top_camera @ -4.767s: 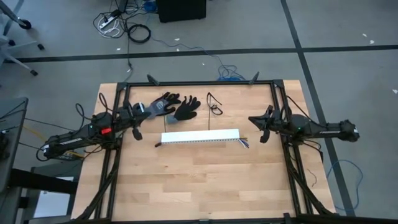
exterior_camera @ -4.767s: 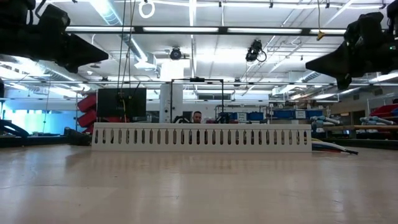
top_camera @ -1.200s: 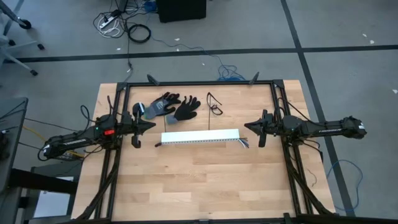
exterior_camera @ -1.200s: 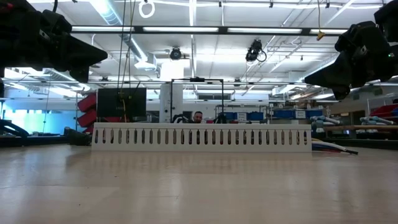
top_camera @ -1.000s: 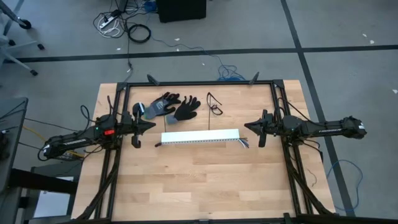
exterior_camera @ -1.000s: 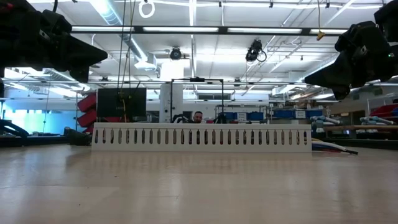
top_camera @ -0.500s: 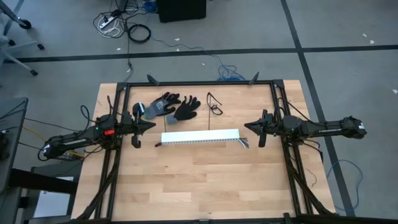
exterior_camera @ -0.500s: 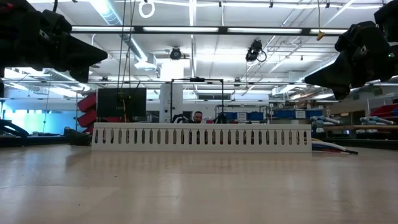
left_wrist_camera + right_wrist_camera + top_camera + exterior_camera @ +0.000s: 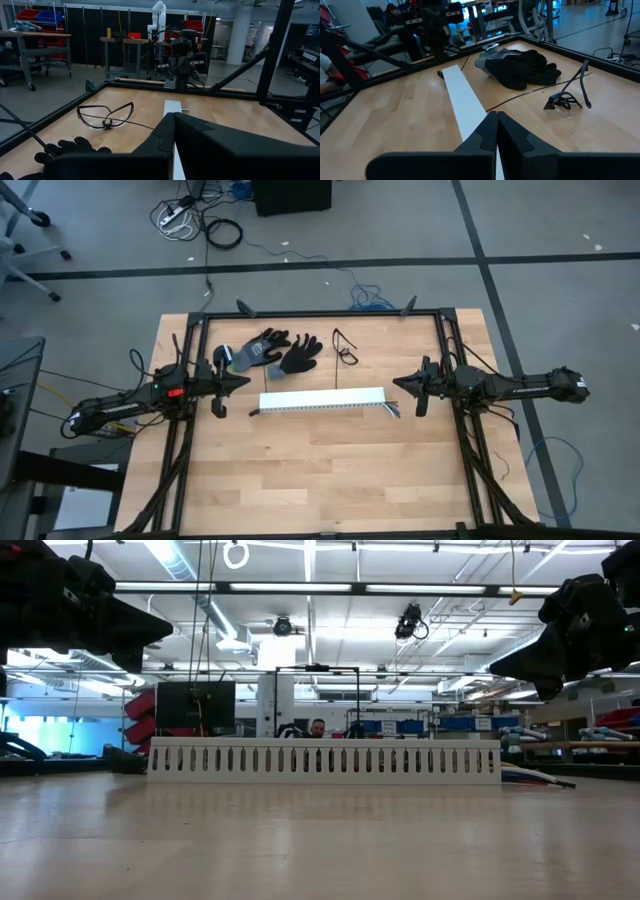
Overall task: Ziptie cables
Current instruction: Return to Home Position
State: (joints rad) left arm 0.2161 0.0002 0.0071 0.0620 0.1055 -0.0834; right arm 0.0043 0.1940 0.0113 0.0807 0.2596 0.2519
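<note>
Both claws closed, empty, above the bench point(image 9: 320, 470).
High view: left claw point(image 9: 243, 381) and right claw point(image 9: 398, 385) flank the white duct point(image 9: 322, 399) mid-frame; the cables point(image 9: 392, 409) poke from its right end (low view shows them lower right). Wrist views: fingers point(image 9: 210, 145) pressed together.

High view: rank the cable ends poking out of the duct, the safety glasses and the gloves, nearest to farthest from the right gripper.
1. The cable ends: right beside the right gripper, at the right end of the white duct.
2. The safety glasses: behind the duct, right of its middle.
3. The black gloves: behind the duct's left half.
</note>
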